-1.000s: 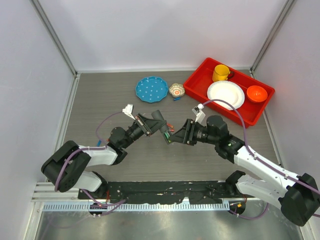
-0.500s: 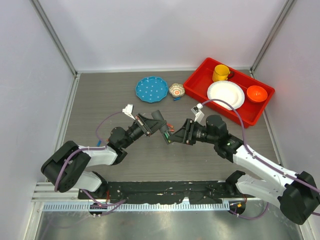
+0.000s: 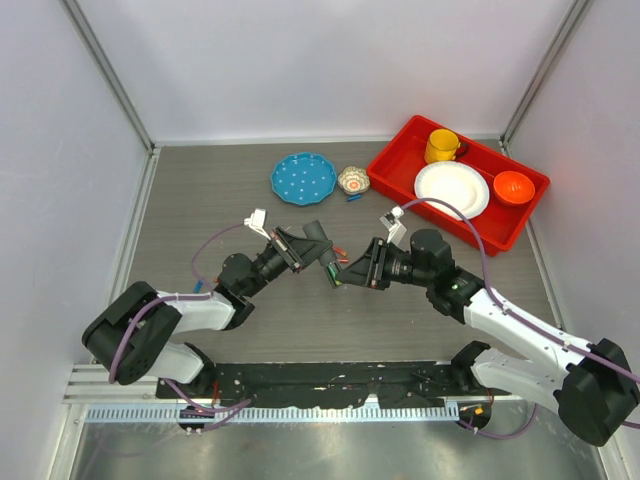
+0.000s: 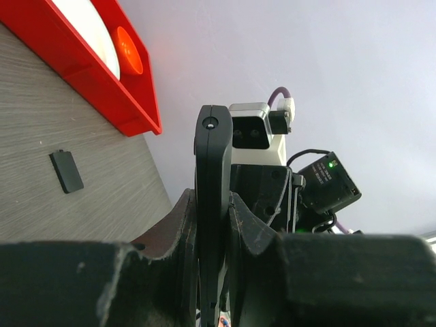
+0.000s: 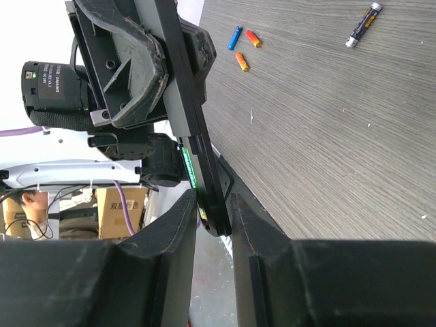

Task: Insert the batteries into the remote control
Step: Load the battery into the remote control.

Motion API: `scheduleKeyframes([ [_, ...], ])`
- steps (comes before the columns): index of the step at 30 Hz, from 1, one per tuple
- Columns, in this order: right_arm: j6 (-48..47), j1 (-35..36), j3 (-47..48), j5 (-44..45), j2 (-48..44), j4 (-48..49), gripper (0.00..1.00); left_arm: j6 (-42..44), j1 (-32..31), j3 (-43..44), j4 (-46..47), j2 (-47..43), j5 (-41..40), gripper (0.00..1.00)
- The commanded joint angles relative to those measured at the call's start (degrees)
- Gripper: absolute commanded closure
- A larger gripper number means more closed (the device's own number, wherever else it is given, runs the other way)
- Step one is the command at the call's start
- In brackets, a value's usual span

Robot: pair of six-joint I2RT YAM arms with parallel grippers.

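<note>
Right tool (image 5: 212, 204) narrowed around remote control (image 5: 194, 129)

"What closes the bench in?"

"Plain white wall panels (image 3: 320, 60) at the back and on both sides. They meet at bare aluminium posts (image 3: 110, 75) that slant up from the two back corners."

"And the work surface?"

"A tabletop (image 3: 200, 190) in matte grey wood-grain, with the grain running side to side. Along its near edge lies a black mounting plate (image 3: 330, 378), then a ribbed metal rail (image 3: 300, 412) and a brushed steel strip (image 3: 320, 452)."

"How is it lit?"

"Soft and even from above. The shadows are faint, and the walls take a slight lilac tint."

"Anything outside the enclosure?"

"In the right wrist view, a brown cardboard box (image 5: 109, 204) with printed lettering stands past the table's edge."
</note>
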Motion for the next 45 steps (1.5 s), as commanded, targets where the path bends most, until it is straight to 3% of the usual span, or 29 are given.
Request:
scheduleKeyframes([
  [1, -0.10, -0.23, -0.08, 1.35, 0.82, -0.22, 0.75, 0.28, -1.08, 2.27, 16.04, -0.69, 0.30, 1.00],
  [3, 0.25, -0.23, -0.08, 1.26, 0.12, 0.13, 0.70, 0.37, -1.08, 2.01, 16.04, -0.69, 0.30, 1.00],
  [4, 0.60, -0.23, -0.08, 1.43, -0.23, 0.30, 0.62, 0.37, -1.08, 1.92, 16.04, -0.60, 0.30, 1.00],
  [7, 1.04, -0.41, 0.18, 1.79, -1.55, 0.30, 0.52, 0.37, -1.08, 1.65, 16.04, -0.69, 0.39, 1.00],
  [28, -1.24, -4.19, 1.32, 0.73, -4.01, -2.77, 0.53, 0.55, -1.16, 1.74, 16.04, 0.10, 0.39, 1.00],
  [33, -11.16, -4.01, 9.55, 12.32, -7.61, -18.28, 0.49, 0.46, -1.16, 1.13, 14.29, 1.60, -1.54, 1.00],
  [36, -19.15, -2.87, 16.76, 18.20, -8.06, -27.25, 0.46, 0.37, -1.08, 1.83, 8.32, 1.60, -1.90, 1.00],
  [40, -25.32, 0.28, 22.41, 22.87, -5.52, -33.70, 0.46, 0.55, -1.16, 2.62, 3.82, 1.60, -2.95, 1.00],
  [45, -27.08, 4.95, 22.42, 31.30, -2.71, -35.46, 0.46, 1.77, -1.08, 3.24, 1.63, 2.04, -2.78, 1.00],
])
